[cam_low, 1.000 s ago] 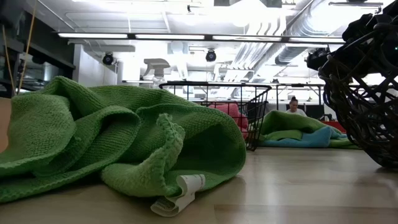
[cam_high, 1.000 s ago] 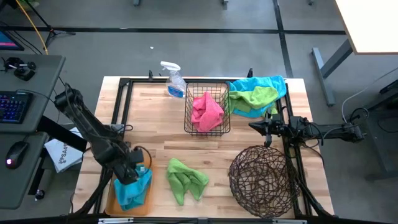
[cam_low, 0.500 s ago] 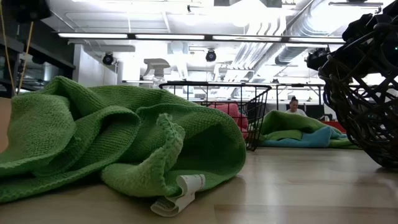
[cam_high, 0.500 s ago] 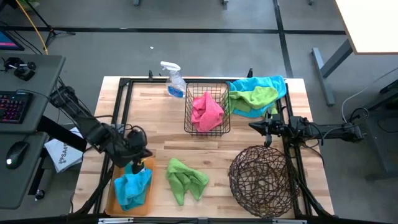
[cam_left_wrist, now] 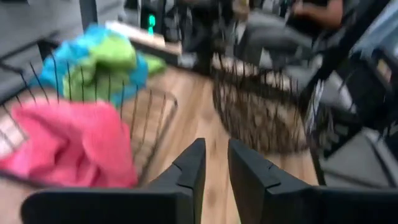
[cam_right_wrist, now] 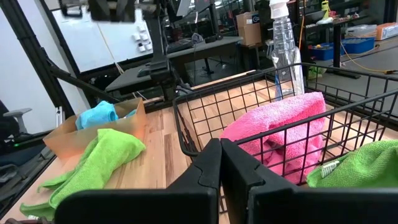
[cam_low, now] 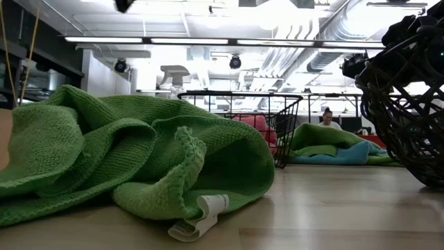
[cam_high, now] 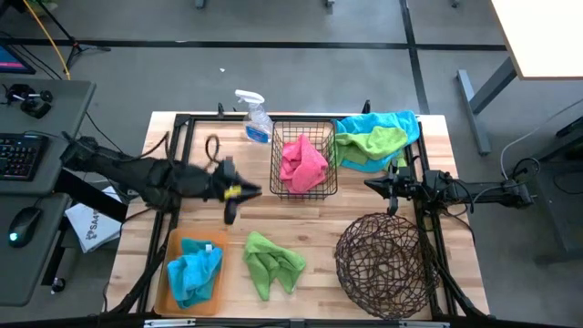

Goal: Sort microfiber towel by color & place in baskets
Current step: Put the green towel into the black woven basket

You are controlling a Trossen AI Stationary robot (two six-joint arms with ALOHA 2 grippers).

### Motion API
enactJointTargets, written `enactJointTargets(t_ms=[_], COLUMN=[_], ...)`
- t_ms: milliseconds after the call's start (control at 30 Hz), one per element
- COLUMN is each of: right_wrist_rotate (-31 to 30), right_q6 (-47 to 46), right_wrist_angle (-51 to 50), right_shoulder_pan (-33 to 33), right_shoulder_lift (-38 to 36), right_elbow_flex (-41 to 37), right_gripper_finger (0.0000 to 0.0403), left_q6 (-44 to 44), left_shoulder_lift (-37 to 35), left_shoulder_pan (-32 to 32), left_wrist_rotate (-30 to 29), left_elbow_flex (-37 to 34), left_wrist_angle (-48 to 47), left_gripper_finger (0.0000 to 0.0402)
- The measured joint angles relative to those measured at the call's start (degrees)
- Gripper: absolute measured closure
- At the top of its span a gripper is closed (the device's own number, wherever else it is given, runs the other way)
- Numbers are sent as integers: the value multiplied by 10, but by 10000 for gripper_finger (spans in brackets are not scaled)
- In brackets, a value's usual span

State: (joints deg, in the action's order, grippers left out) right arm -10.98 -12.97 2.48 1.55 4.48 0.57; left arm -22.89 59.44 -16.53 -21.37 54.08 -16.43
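1. The left gripper [cam_high: 239, 192] hangs over the bare table, just beside the black wire basket [cam_high: 304, 158]. Its fingers are a little apart and hold nothing.
2. A blue towel [cam_high: 194, 271] lies in the orange tray [cam_high: 162, 281]. A pink towel [cam_high: 303, 161] lies in the wire basket. The round twig basket [cam_high: 383, 264] looks empty.
3. A green towel [cam_high: 271, 261] lies loose on the table between the tray and the twig basket. A blue and green pile [cam_high: 375, 137] sits at the far corner.
4. I think the arm is between towels now. Next it must pick a loose one, maybe green, open wider, and come down on it.
5. The right gripper [cam_high: 373, 185] waits near the twig basket, fingers closed and empty.
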Motion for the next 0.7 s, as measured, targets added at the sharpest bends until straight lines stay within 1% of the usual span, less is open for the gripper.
enactJointTargets(t_ms=[67,133,200,300,400,500,567,600,700], right_wrist_rotate=[0,0,-2,-21,-21,-22,-25,-37,-120], right_q6=[0,1,15,43,40,36,-29,-63,-174], right_wrist_angle=[0,0,0,3,3,11,52,89,197], right_shoulder_pan=[0,0,0,-1,-1,-1,-1,0,-1], right_shoulder_lift=[0,0,0,0,0,0,1,1,0], right_elbow_flex=[0,0,0,0,0,0,0,0,0], right_gripper_finger=[402,402,402,402,402,402,402,402,402], left_q6=[18,18,0,-12,-44,-51,-59,-60,-51], left_shoulder_lift=[0,0,0,0,0,0,0,0,0], left_shoulder_pan=[34,71,107,158,198,230,250,258,287], left_wrist_rotate=[21,32,33,39,48,48,48,48,48], left_elbow_flex=[0,0,0,0,0,0,0,0,0], left_wrist_angle=[33,49,47,40,48,64,70,71,73], left_gripper_finger=[332,322,311,298,288,283,282,282,281])
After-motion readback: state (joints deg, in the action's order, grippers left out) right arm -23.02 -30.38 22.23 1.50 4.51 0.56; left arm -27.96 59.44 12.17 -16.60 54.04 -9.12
